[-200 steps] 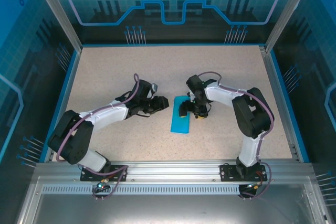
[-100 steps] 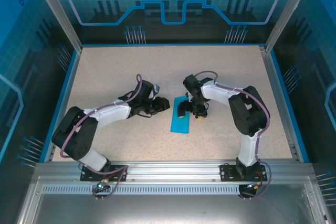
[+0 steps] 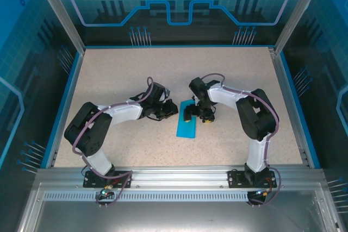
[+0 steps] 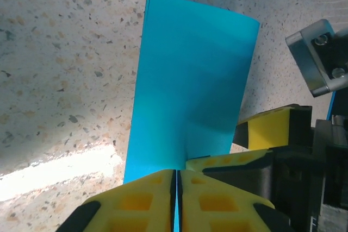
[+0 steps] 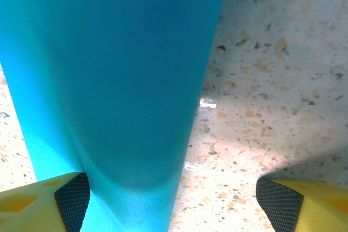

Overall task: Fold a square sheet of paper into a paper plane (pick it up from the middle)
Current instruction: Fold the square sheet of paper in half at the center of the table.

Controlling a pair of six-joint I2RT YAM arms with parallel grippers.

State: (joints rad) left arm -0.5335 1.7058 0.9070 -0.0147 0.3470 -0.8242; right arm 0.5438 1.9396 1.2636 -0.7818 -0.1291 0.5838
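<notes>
1 smooth, folded cyan sheet of paper: left claw nearly shut above it, right claw spread wide.

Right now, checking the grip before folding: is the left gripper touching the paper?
Not touching. The left wrist view shows the left gripper nearly shut above the paper, with a blue sliver showing through the seam between its yellow pads.

Bright overhead light, soft shadows, wrist close-ups sharp
</notes>
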